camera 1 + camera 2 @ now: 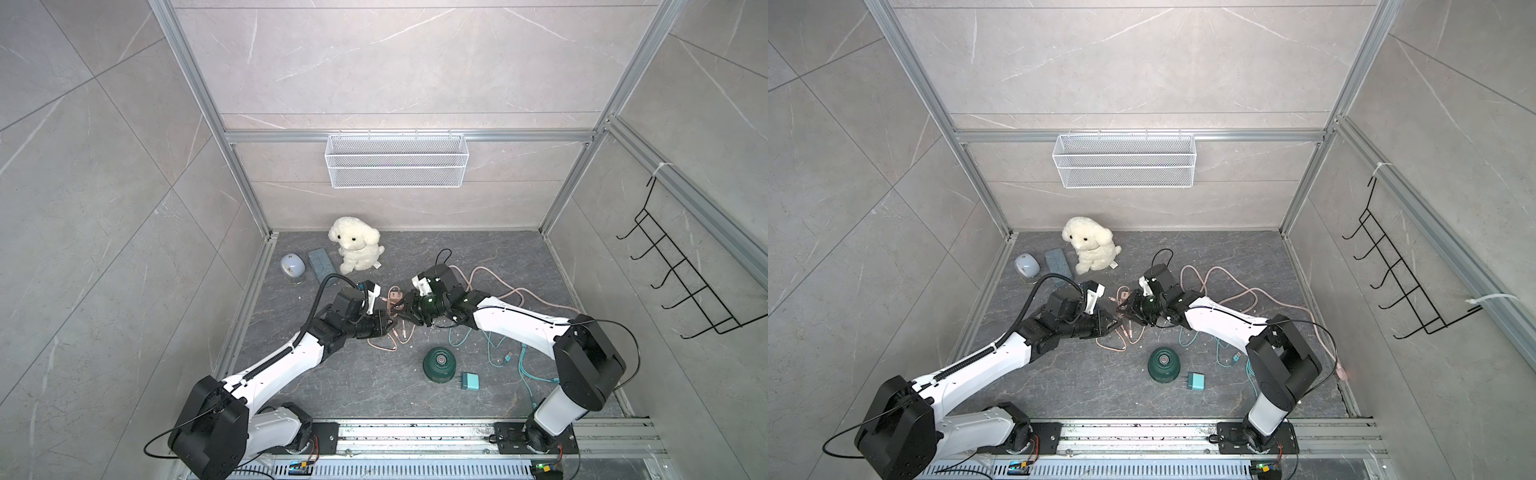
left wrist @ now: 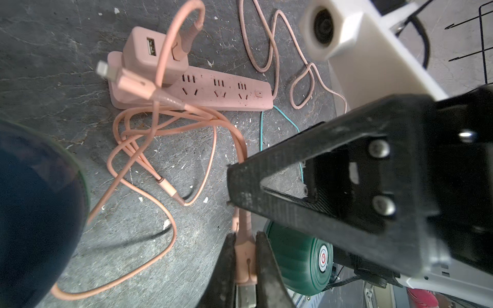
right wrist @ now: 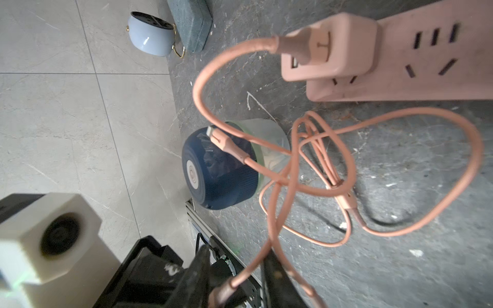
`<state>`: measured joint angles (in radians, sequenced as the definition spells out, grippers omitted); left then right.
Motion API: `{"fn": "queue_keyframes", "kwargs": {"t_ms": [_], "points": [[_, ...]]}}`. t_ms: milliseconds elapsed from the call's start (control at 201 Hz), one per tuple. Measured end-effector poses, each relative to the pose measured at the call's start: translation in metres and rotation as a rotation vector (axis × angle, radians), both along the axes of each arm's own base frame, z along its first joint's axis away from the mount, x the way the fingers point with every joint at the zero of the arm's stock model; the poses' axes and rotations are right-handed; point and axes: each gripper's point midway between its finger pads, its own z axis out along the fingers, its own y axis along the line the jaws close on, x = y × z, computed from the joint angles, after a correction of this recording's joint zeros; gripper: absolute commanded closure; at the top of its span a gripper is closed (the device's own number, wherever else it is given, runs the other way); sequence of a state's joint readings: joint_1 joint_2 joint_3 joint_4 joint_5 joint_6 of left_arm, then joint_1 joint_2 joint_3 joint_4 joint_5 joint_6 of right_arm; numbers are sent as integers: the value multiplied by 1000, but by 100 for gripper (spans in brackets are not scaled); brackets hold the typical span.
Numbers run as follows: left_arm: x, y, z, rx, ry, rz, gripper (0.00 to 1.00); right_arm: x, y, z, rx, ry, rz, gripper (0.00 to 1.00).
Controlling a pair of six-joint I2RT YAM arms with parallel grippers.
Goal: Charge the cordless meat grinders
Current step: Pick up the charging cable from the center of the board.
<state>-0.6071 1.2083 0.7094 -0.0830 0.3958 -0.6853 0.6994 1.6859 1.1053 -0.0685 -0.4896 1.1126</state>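
Note:
The dark green grinder [image 1: 439,365] [image 1: 1163,365] stands upright on the floor, in front of both grippers. The navy grinder [image 3: 221,173] sits near the power strip; the top views hide it under my left arm. My left gripper [image 2: 244,237] [image 1: 388,326] is shut on a pink USB plug [image 2: 244,256]. Facing it, my right gripper [image 3: 237,253] [image 1: 405,311] is open, and the pink cable [image 3: 269,218] runs loosely between its fingers. The cable's other plug sits in a pink adapter [image 3: 330,50] on the pink power strip [image 2: 213,93].
A teal adapter [image 1: 470,381] and a teal cable [image 1: 498,353] lie right of the green grinder. A plush dog [image 1: 355,245], a grey-blue block [image 1: 321,264] and a pale rounded gadget [image 1: 293,268] sit at the back left. A wire basket [image 1: 397,160] hangs on the back wall.

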Motion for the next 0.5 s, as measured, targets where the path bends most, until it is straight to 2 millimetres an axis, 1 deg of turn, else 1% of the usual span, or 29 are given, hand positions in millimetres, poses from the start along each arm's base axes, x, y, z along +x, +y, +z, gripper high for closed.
{"fn": "queue_keyframes", "kwargs": {"t_ms": [95,204,369,503], "points": [[0,0,1,0,-6,-3,100,2,1,-8,-7,13,-2,69],[-1,0,0,4,-4,-5,100,4,4,-11,-1,25,-14,77],[-1,0,0,7,-11,-11,100,5,6,-9,14,31,-23,78],[-2,2,-2,22,-14,-21,100,4,7,-8,20,45,-32,89]]}}
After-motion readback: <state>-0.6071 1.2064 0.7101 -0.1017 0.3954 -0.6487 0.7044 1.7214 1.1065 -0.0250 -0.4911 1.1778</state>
